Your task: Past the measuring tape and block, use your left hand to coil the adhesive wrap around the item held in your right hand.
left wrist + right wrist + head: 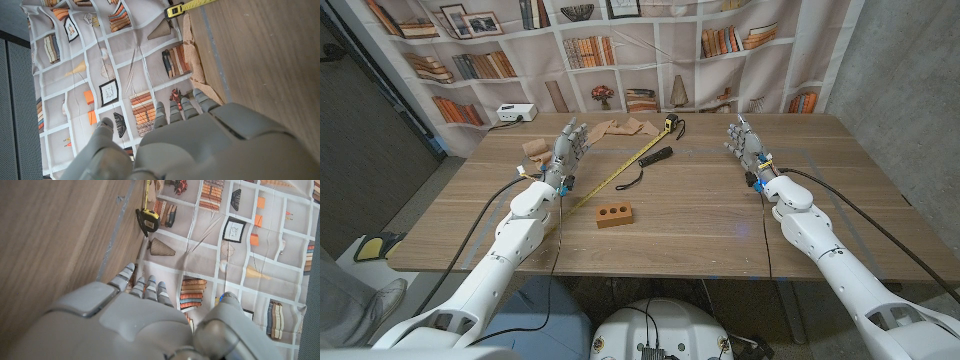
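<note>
Your left hand (565, 150): left of frame centre, raised over the desk (700, 215), fingers apart and pointing up-frame, holding nothing

Your right hand (748, 145): right of centre, same upright pose, fingers spread, empty

Adhesive wrap (620, 127): tan strip lying loose along the desk's far edge, upper centre-left, long axis running left to right across the frame

Measuring tape (672, 124): yellow case at upper centre, blade drawn out diagonally toward lower left

Block (616, 214): brown brick with holes, centre of frame, long axis left-right, just beside the blade

Black strapped object (654, 157): near the blade, centre
</note>
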`<state>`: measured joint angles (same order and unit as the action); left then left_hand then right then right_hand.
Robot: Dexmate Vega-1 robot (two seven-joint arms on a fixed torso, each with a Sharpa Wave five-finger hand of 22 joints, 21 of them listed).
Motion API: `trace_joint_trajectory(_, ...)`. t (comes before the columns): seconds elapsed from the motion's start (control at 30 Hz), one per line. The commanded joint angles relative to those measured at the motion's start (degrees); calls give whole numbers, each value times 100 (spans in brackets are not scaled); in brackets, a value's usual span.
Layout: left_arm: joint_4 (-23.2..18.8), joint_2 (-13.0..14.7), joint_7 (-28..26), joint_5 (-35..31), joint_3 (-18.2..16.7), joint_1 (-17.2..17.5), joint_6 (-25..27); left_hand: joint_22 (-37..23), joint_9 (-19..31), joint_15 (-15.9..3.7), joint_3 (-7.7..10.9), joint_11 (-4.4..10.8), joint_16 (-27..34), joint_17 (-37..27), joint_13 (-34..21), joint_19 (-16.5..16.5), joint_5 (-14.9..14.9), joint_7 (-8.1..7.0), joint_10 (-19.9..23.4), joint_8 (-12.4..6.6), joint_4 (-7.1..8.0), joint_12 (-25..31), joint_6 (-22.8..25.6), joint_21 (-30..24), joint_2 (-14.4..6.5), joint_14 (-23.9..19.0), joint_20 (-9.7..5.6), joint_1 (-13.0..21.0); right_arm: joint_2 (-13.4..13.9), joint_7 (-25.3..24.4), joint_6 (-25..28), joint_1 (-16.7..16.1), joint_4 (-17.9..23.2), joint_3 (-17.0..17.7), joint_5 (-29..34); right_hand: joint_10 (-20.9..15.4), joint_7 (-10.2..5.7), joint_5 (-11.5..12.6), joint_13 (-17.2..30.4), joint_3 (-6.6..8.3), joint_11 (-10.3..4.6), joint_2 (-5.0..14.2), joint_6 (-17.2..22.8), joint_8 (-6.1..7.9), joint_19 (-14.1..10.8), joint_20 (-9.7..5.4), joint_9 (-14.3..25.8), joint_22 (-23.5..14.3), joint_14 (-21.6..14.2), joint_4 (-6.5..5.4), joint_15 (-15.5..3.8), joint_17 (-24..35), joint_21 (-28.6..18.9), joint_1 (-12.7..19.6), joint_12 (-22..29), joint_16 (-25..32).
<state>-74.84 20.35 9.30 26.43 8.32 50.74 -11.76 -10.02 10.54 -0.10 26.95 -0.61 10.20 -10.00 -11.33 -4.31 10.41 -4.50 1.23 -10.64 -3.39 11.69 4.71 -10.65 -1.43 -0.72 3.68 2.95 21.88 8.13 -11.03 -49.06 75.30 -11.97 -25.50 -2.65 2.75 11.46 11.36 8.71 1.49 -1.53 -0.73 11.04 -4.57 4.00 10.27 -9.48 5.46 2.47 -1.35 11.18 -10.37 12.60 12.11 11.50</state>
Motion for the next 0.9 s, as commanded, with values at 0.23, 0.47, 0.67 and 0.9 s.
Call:
trace_joint_trajectory(0.23, -91, -174, 61, -176, -135, 139, 53, -13, 17, 4, 41, 7, 37, -31, -31, -26, 23, -45, 55, -38, -15, 54, 10, -40, -3, -29, -5, 37, 48, 221, -294, 133, -205, 40, 366, 63, -9, 8, 6, 84, 1, 68, -25, 9, 11, -59, 25, -16, 103, 105, -15, 12, -25, 217, -21, 3)
trace_joint_trajectory(0.47, -146, -234, -47, -195, -153, 229, 50, -13, 17, 2, 39, 7, 34, -32, -31, -19, 22, -37, 49, -34, -18, 53, 0, -39, -4, -16, -9, 35, 191, 276, -316, 211, -213, -10, 509, 109, 39, 3, 4, 185, 134, 129, 115, 70, 24, -61, 26, -14, 123, 263, 70, 6, -24, 485, -43, -4)
trace_joint_trajectory(0.67, -304, -260, -200, -225, -164, 349, 80, -13, 17, 10, 37, -5, 34, -32, -30, -15, 21, -38, 53, -35, -20, 56, 3, -40, -6, -8, -23, 33, 278, 269, -460, 326, -321, -83, 700, 116, 26, 3, 3, 215, 157, 148, 108, 64, 24, -61, 26, -14, 131, 309, 76, 5, -25, 564, -45, -7)
trace_joint_trajectory(0.9, -426, -360, -314, -281, -64, 364, 41, -13, 17, 10, 35, -1, 34, -32, -30, -17, 21, -35, 54, -33, -23, 57, -4, -42, -7, -4, -29, 34, 456, 110, -621, 369, -287, -204, 1036, 83, 27, -1, 2, 239, 148, 168, 148, 73, 2, -55, 26, -13, 102, 343, 83, 2, -33, 624, -33, 3)
